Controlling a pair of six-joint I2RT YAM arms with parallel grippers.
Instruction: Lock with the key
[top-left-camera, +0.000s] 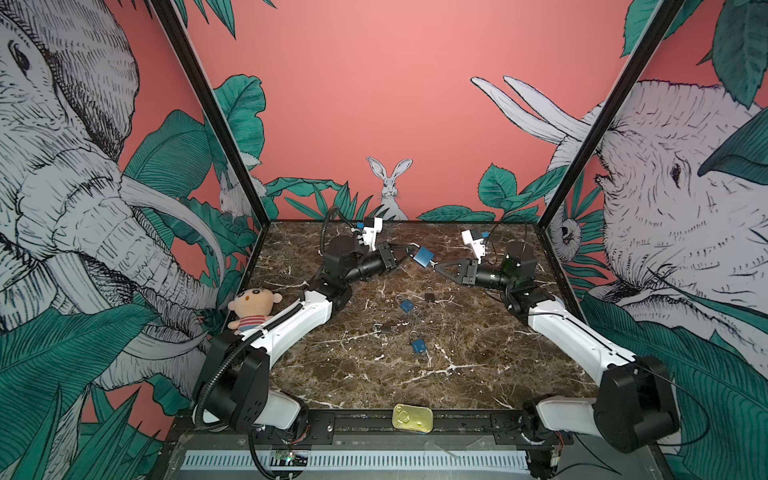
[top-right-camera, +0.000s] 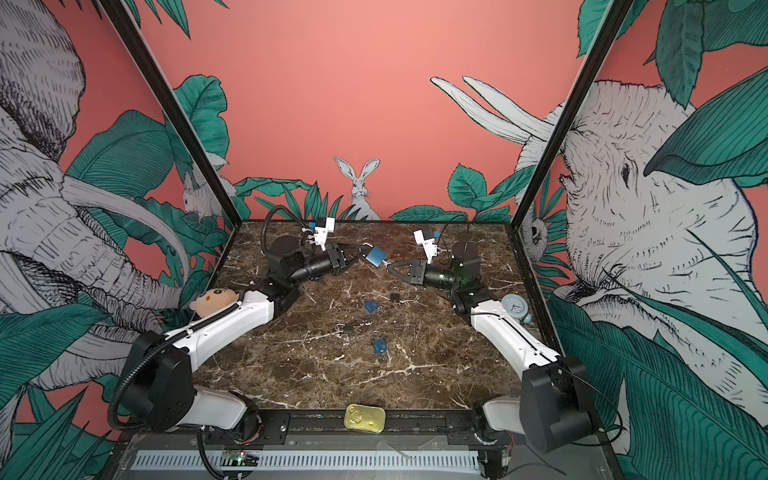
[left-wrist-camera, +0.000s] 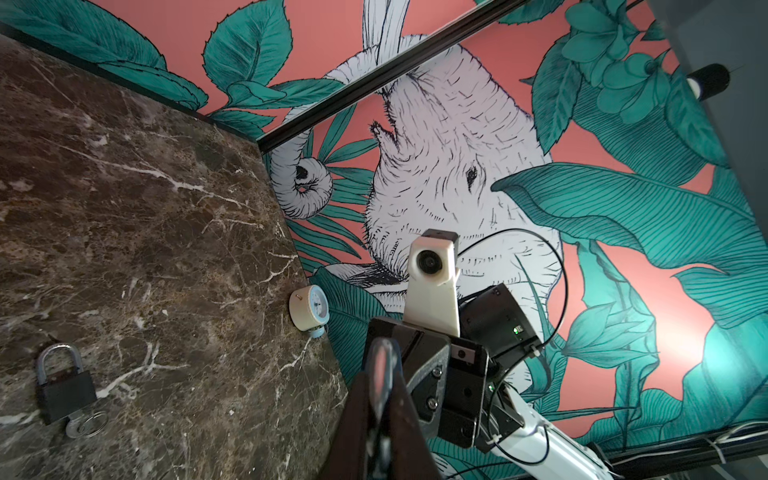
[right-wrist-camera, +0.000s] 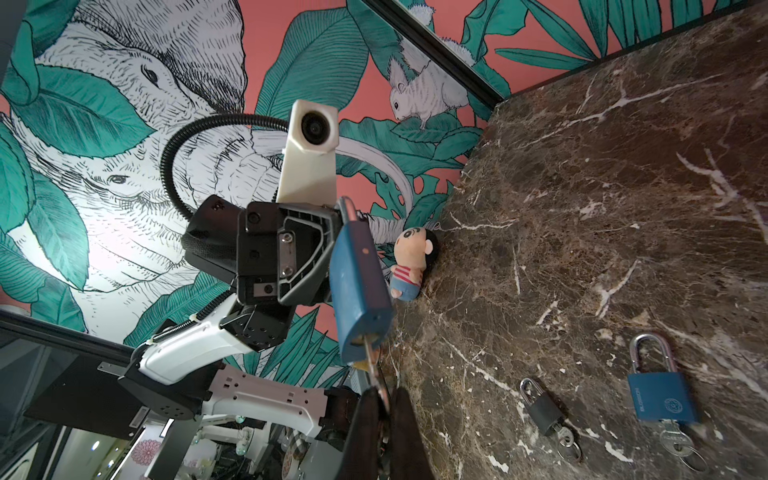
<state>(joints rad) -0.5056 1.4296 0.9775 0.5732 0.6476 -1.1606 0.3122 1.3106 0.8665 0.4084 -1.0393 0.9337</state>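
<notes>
lock: blue padlock (top-left-camera: 424, 256) (top-right-camera: 377, 256), held up in the air above the back middle of the surface (top-left-camera: 478, 332), clear of it, between the two claws
lock look: matte blue, boxy body, rounded corners, scuffed edges; small pale dot on the narrow side in the right wrist view (right-wrist-camera: 359, 282); tilted, shackle end toward the left arm, keyhole end toward the right arm
shackle: silver (top-left-camera: 414, 247), runs into the left claw; cannot tell if it is latched
key: silver key (right-wrist-camera: 369, 355) stuck in the bottom of the lock body, blade in the keyhole, head sticking out toward the right arm
left claw: (top-left-camera: 409, 250) clenched on the shackle; in the left wrist view the silver loop is a blur pinched between the dark fingers (left-wrist-camera: 357, 415)
right claw: (top-left-camera: 436, 266) clenched on the key head; fingers (right-wrist-camera: 405, 432) pressed together just under the lock
other locks: lying flat mid-surface, each with key and ring: blue one (top-left-camera: 406, 305), black one (top-left-camera: 429, 296), black one (top-left-camera: 384, 329), blue one (top-left-camera: 419, 345); well apart from the held lock
clutter: plush doll (top-left-camera: 253, 307) at the left edge by the left arm; small clock (top-right-camera: 514, 307) at the right edge; gold tin (top-left-camera: 412, 417) on the front rail
</notes>
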